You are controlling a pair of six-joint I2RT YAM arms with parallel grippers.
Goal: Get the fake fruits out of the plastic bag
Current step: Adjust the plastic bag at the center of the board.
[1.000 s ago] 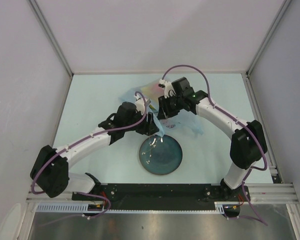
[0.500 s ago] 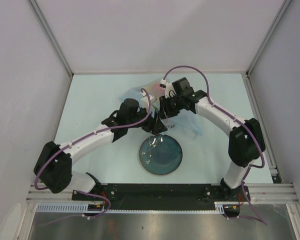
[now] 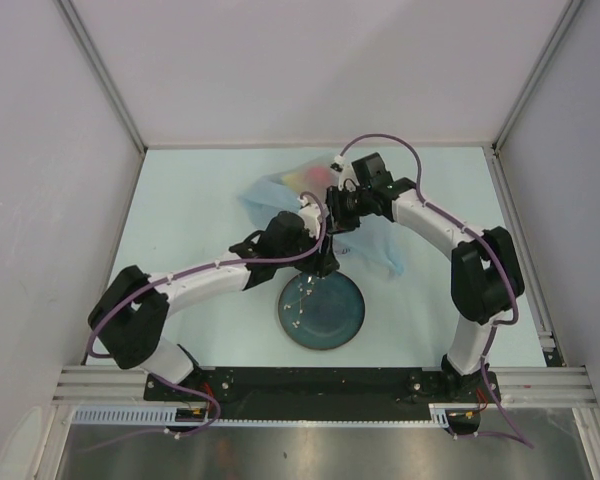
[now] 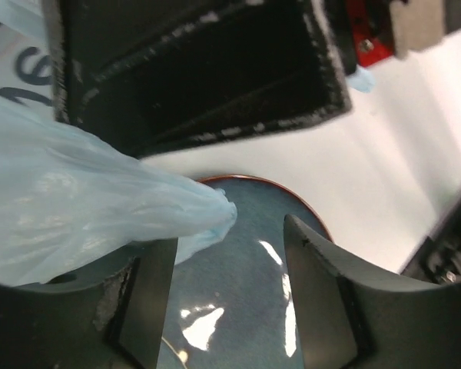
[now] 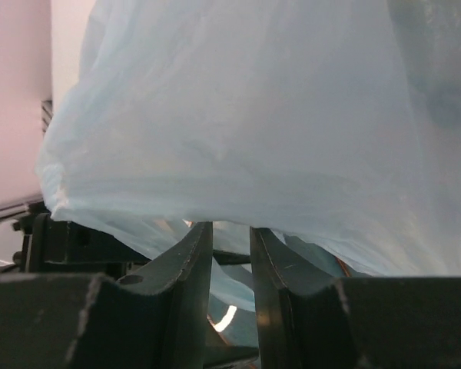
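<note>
The right gripper [image 5: 230, 234] is slightly open: its two fingers [image 5: 186, 265] stand almost together, and film of the plastic bag [image 3: 276, 188] is at their tips, not yet gripped. In its wrist view the pale blue sheet fills everything above those tips, hanging in soft folds.

From above, this gripper sits near the middle of the table [image 3: 190, 210]. Most of the bag spreads from it towards 10 o'clock, and a looser flap trails off towards 4 o'clock. Red and yellow shapes, the fake fruits [image 3: 306, 178], show dimly through the film at the bag's far end, at about 11 o'clock from the gripper. I cannot tell them apart one by one.

The left gripper [image 4: 230, 307] is at 6 o'clock from the right one, just beside it, and is released, its jaws set wide apart. A twisted end of the bag pokes in from its left side and lies over the left finger without being held.

Under it is the 12 o'clock rim of the dark teal plate [image 3: 330, 325]. The plate lies flat on the table between the two arm bases.
</note>
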